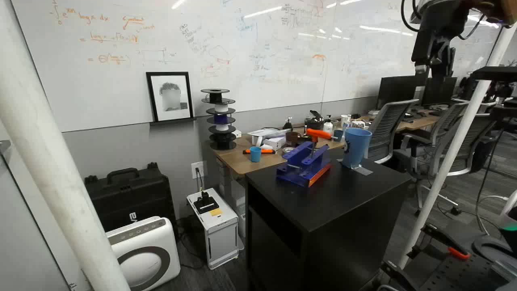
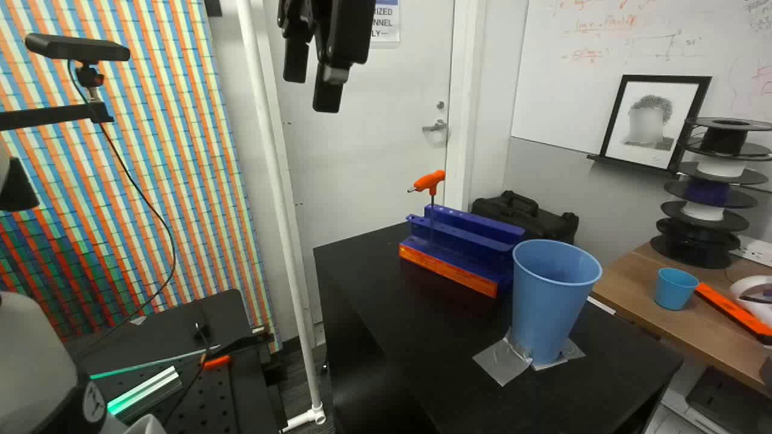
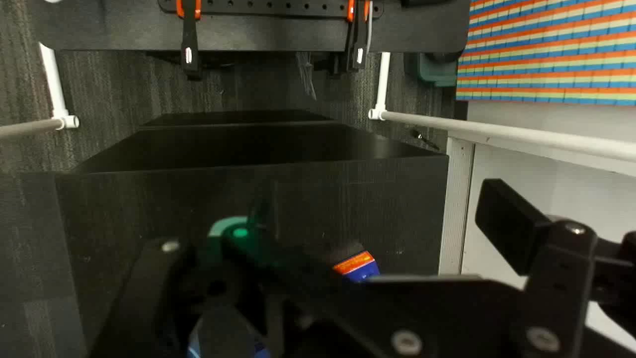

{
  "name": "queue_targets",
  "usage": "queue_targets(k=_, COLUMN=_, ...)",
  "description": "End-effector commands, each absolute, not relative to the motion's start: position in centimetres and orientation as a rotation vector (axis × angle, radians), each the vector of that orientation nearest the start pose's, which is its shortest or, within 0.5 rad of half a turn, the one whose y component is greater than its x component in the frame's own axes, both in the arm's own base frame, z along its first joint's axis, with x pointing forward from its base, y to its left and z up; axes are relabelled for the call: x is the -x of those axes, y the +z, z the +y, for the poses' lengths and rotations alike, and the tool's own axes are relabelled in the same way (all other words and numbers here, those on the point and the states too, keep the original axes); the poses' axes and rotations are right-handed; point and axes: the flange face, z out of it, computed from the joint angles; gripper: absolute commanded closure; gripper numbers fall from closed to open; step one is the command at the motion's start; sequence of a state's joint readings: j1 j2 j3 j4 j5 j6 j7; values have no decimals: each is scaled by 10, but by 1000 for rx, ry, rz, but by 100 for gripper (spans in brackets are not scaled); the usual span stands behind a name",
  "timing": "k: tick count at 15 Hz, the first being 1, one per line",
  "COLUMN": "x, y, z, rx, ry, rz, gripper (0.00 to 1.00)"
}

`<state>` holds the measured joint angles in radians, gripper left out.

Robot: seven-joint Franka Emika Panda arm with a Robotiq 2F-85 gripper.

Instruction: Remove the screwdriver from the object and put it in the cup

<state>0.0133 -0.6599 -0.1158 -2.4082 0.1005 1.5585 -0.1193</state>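
Note:
The screwdriver, an orange T-handled tool (image 1: 319,133), stands upright with its thin shaft in the dark blue holder; it also shows in an exterior view (image 2: 430,181). The holder (image 1: 303,169), with an orange strip along one side, sits on the black cabinet and shows in an exterior view (image 2: 464,241). The light blue cup (image 1: 356,147) stands upright beside the holder, taped down; it also shows in an exterior view (image 2: 552,307). My gripper (image 1: 433,72) is open and empty, high above the cabinet and apart from everything (image 2: 312,84). In the wrist view, it hides most of the holder (image 3: 362,268).
The black cabinet (image 1: 347,202) bears the holder and cup. A wooden desk (image 1: 234,157) behind has a smaller blue cup (image 1: 255,154), an orange tool and a spool stack (image 1: 221,119). White poles (image 2: 271,157) stand near the cabinet. A camera (image 2: 78,48) is mounted on an arm.

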Motion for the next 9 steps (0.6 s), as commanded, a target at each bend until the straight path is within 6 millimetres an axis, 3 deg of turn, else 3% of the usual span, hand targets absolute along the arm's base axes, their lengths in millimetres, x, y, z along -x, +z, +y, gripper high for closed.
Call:
queue_targets(k=1, x=-330, y=526, z=-29, rx=2941, ry=256, rz=-58, gripper=0)
queue_targets(k=9, x=-331, y=532, z=-29, rx=2944, ry=236, rz=-59, gripper=0)
